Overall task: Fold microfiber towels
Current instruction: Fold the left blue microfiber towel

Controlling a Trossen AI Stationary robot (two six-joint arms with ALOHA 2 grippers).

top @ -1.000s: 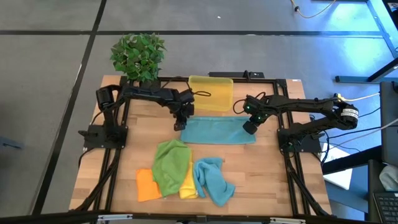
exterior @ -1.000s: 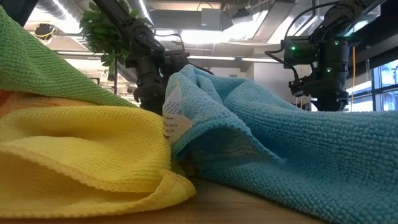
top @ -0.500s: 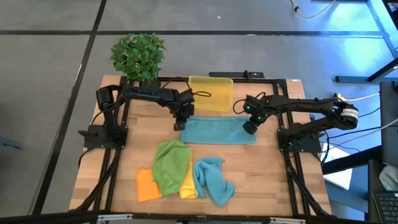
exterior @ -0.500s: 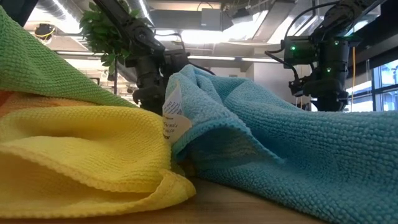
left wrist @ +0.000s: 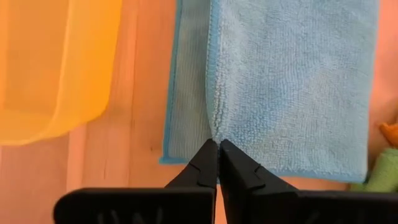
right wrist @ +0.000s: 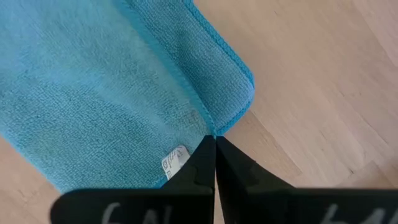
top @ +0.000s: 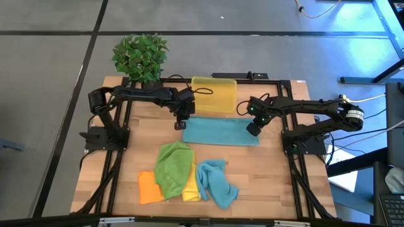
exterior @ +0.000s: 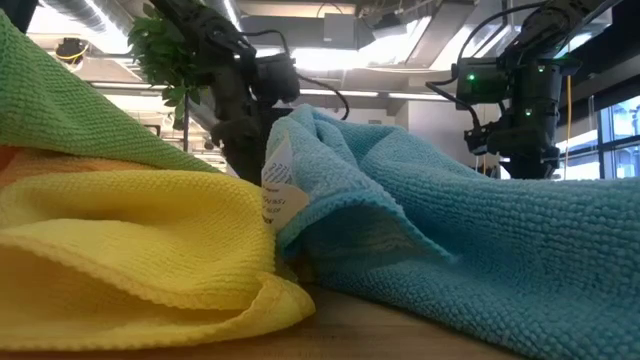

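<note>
Lying flat near the middle of the surface, the folded blue towel stretches between our two hands, just in front of the yellow bin. Our left hand sits at the towel's left end, fingers pinched together on a fold of the cloth there. Our right hand sits at the right end, fingers likewise pressed shut on the towel's edge beside a small white tag. Nearer the front lies a loose heap: a green towel, an orange towel, a yellow towel and a second blue towel. A potted plant stands at the back left corner.
</note>
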